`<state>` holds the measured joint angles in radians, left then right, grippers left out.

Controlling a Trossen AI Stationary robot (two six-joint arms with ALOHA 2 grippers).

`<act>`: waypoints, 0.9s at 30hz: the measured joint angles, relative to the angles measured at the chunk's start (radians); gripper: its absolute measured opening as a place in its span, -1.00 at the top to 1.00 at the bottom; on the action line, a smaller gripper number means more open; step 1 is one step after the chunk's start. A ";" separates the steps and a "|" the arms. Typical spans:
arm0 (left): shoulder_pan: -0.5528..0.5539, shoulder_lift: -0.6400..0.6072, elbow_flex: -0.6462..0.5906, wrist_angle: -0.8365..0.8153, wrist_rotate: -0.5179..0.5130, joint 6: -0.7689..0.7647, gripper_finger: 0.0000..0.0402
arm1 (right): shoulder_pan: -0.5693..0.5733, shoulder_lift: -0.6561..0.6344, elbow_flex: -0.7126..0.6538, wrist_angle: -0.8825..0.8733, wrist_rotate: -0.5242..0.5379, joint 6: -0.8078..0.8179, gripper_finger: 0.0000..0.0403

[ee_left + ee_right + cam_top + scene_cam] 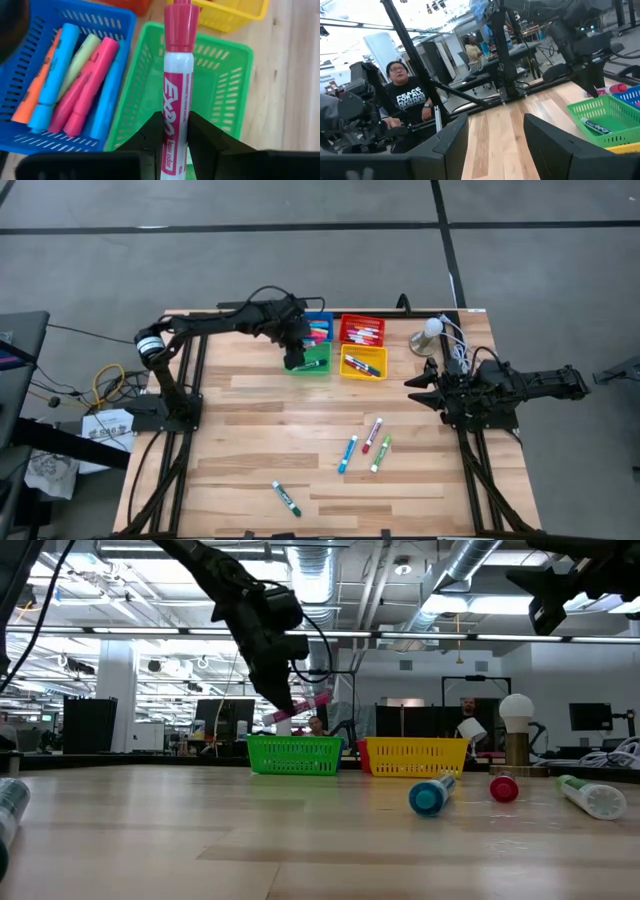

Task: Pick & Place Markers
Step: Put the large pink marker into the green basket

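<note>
Blue bin (117,22): orange, light blue, yellow, pink highlighters. Green bin (232,82): one green-capped marker (594,127), seen only in right wrist view. Yellow bin (363,364) and red bin (362,330): several markers each. Left pincer (175,132) clenched on pink-capped marker (178,85), above green bin. Right pincer (495,135) released, raised at right edge of surface (260,430). Four loose markers (350,452) on surface.

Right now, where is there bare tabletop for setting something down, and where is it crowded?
Free: the wide wood between the bins and the loose markers, and the left half ahead of the green-capped marker. Crowded: the four bins at the back, with the left gripper holding a pink marker over the green bin.
</note>
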<state>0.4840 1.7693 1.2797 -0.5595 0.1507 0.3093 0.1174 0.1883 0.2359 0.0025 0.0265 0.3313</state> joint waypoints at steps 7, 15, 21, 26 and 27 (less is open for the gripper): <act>0.006 0.007 0.000 0.067 0.053 0.002 0.68 | 0.000 0.000 0.000 0.000 0.000 -0.001 0.08; -0.001 0.099 0.000 0.075 0.072 0.008 0.68 | 0.000 0.000 0.000 0.001 0.000 -0.001 0.10; -0.002 0.102 0.000 0.074 0.077 0.007 0.67 | 0.000 0.000 0.000 0.001 0.000 -0.001 0.09; -0.001 0.105 0.000 0.065 0.083 0.007 0.67 | 0.000 0.000 0.000 0.001 0.000 -0.001 0.10; -0.001 0.105 0.000 0.054 0.086 0.005 0.67 | 0.000 0.000 0.000 0.001 0.000 -0.001 0.10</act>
<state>0.4827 1.8744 1.2793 -0.5057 0.2367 0.3141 0.1173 0.1886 0.2359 0.0036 0.0265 0.3305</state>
